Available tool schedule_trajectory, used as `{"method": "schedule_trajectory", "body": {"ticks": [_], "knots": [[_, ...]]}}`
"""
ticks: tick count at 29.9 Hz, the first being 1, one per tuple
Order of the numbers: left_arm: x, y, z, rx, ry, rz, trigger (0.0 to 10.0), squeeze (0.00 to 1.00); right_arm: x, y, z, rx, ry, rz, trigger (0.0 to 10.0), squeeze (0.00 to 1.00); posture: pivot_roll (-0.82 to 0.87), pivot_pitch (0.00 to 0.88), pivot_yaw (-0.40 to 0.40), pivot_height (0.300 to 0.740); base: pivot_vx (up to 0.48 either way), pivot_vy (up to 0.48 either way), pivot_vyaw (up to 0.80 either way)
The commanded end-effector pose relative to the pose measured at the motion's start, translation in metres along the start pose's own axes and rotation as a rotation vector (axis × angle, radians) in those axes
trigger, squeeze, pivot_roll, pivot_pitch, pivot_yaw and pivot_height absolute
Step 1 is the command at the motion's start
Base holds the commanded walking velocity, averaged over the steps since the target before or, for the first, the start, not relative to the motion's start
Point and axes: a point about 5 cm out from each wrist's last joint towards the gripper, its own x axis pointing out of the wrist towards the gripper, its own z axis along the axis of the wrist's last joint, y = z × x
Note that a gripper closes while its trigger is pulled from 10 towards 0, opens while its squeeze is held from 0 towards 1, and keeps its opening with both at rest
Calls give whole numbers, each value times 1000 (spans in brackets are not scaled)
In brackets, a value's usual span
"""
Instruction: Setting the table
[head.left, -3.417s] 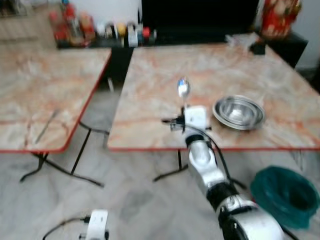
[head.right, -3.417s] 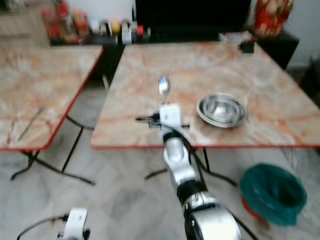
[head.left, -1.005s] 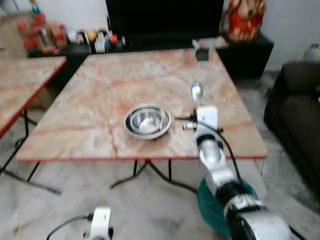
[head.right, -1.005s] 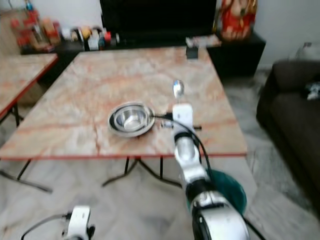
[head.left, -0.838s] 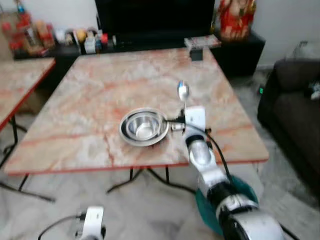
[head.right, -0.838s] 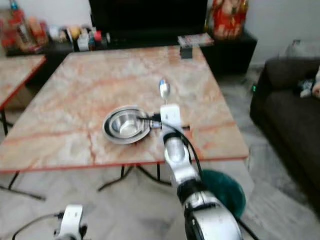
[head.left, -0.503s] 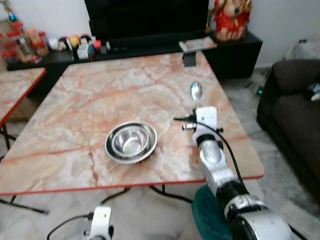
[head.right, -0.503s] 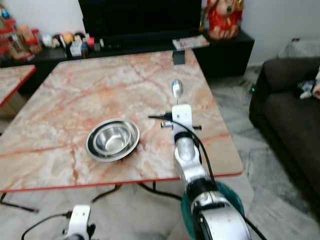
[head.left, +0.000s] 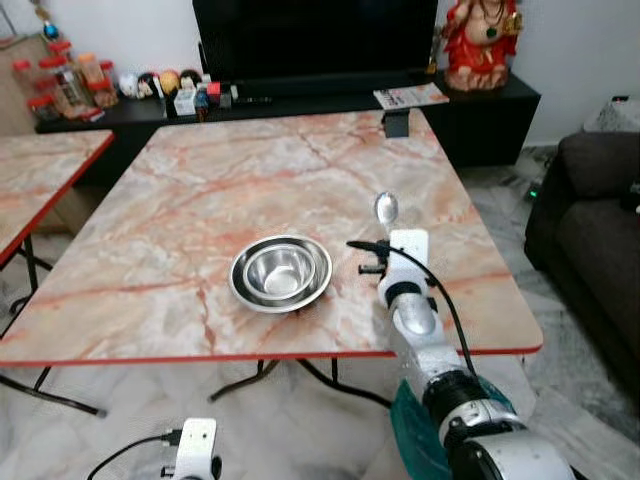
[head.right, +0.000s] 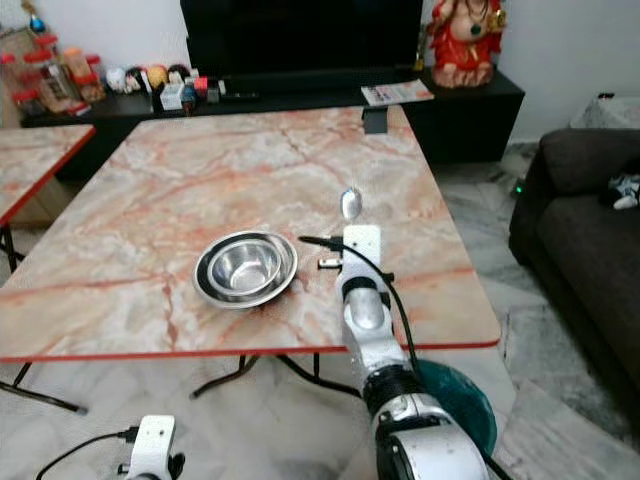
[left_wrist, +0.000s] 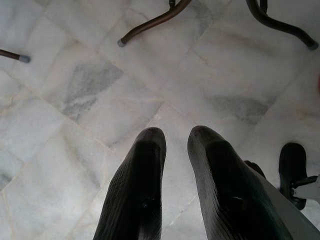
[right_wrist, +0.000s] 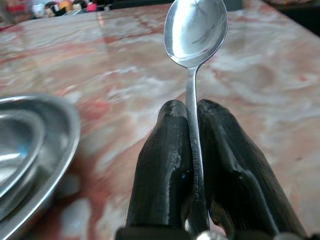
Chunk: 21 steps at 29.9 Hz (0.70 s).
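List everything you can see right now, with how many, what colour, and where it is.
Spoon: one, silver, held upright in the right gripper, to the right of the bowls.
Bowls: stacked, silver, near the table's front edge; number cannot be told.
Table: one, pink marble top with red edge, straight ahead.
Second table: one, same finish, at far left.
Bin: one, teal, on the floor under the table's right corner.
Sofa: one, dark, at right.
Statue: one, red, on the black cabinet behind.
Right gripper: black, shut on the spoon's handle.
Left gripper: black, slightly open, hanging over the floor.
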Motion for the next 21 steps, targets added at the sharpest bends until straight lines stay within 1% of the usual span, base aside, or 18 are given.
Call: {"method": "schedule_trajectory", "body": {"ticks": [1,4,8,12,16,19,21], "knots": [[0,3,0,5,8,6,10000,0,0,1,-3,19,25,10,10000,0,-57,16,73,740,0,0,0],[0,3,-1,6,13,4,10000,0,-1,5,-10,37,85,47,10000,0,-55,17,74,740,0,0,0],[0,3,-1,7,14,2,10000,0,-1,5,-11,28,100,46,10000,0,-55,17,74,740,0,0,0],[0,3,-3,10,22,0,10000,0,-3,8,-19,15,160,77,10000,0,-56,19,76,740,0,0,0],[-1,4,-3,11,23,0,10000,0,-4,8,-23,32,190,76,10000,0,-51,16,74,740,0,0,0],[0,4,-3,11,22,1,10000,0,-4,10,-27,45,218,98,10000,0,-50,12,73,740,0,0,0],[0,4,-3,14,23,1,10000,0,-4,11,-26,52,213,105,10000,0,-50,11,74,740,0,0,0]]}}
